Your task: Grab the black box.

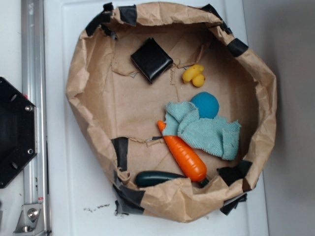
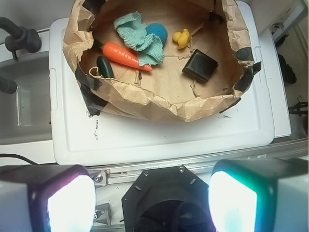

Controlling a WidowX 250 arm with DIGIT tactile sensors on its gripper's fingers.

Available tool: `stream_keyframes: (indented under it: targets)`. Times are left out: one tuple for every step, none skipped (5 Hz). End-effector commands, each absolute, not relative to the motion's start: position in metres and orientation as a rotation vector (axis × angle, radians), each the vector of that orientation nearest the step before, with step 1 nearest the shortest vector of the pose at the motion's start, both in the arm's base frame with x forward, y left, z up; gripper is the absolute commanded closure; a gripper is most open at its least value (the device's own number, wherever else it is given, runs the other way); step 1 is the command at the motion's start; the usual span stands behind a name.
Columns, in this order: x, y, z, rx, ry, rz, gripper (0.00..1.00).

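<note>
From the exterior view, a white table (image 1: 74,187) carries a crumpled brown paper nest (image 1: 88,98) with the black box (image 1: 151,59) lying near its far rim, apart from the yellow duck (image 1: 194,75), blue ball (image 1: 205,104), teal cloth (image 1: 202,129) and carrot (image 1: 183,153). In the wrist view, the claw (image 2: 150,203) is spread, its 2 fingers (image 2: 70,205) wide apart at the bottom, well short of the black box (image 2: 200,66), which rests at the nest's right side.

box (image 1: 151,59) in paper nest (image 1: 88,73) | duck (image 1: 193,75) beside it | cloth (image 1: 204,130) over ball (image 1: 205,104), carrot (image 1: 184,155)
</note>
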State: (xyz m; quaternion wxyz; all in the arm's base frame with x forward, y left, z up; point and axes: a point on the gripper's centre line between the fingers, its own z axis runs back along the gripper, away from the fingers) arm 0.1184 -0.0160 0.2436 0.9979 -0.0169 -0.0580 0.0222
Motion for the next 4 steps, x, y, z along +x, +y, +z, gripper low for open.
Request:
stream_keyframes:
  targets:
    - [0.118, -0.016, 0.244, -0.034, -0.116, 0.044, 0.00]
    - [0.168, 0.001, 0.211, -0.026, -0.069, 0.193, 0.00]
    - [0.214, 0.018, 0.185, 0.031, -0.078, 0.269, 0.00]
    - [0.228, 0.029, 0.167, 0.081, -0.137, 0.310, 0.00]
